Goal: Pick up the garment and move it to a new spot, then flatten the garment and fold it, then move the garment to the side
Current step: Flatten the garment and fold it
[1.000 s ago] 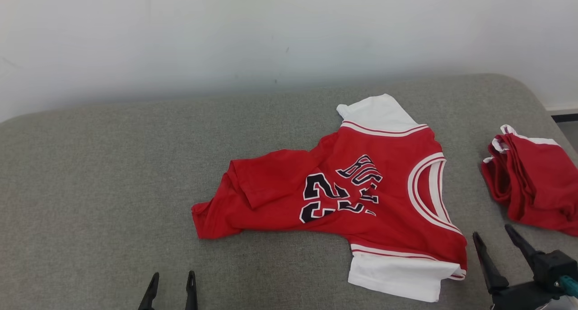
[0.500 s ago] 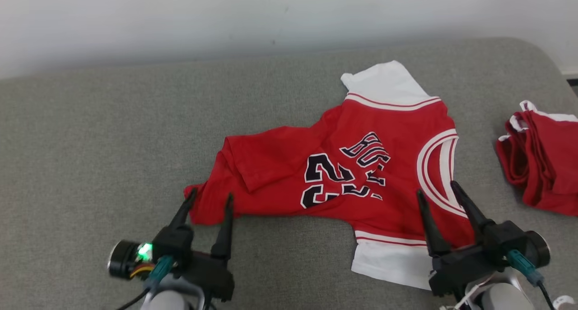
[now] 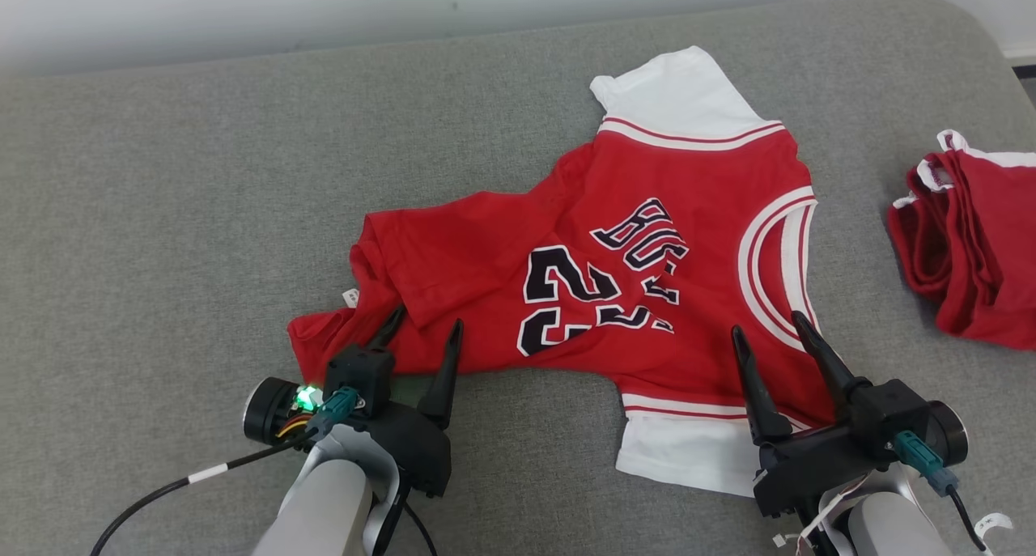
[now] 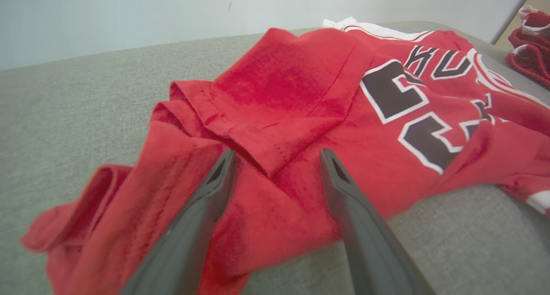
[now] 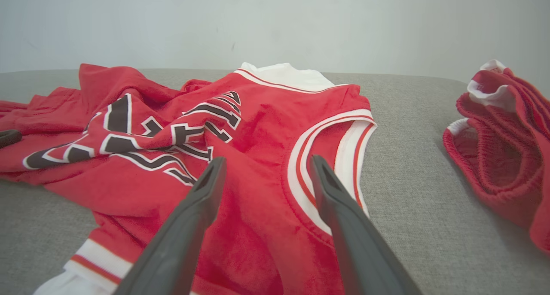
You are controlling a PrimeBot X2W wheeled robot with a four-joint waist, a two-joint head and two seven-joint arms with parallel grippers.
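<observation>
While both stand spread wide and empty near the front edge of the bench, the left gripper points over the crumpled hem end of the red jersey, the right gripper over its shoulder beside the white-banded neckline. The jersey lies rumpled mid-bench; a bunched red garment sits by the right edge.

Rumpled red jersey on grey cushion
</observation>
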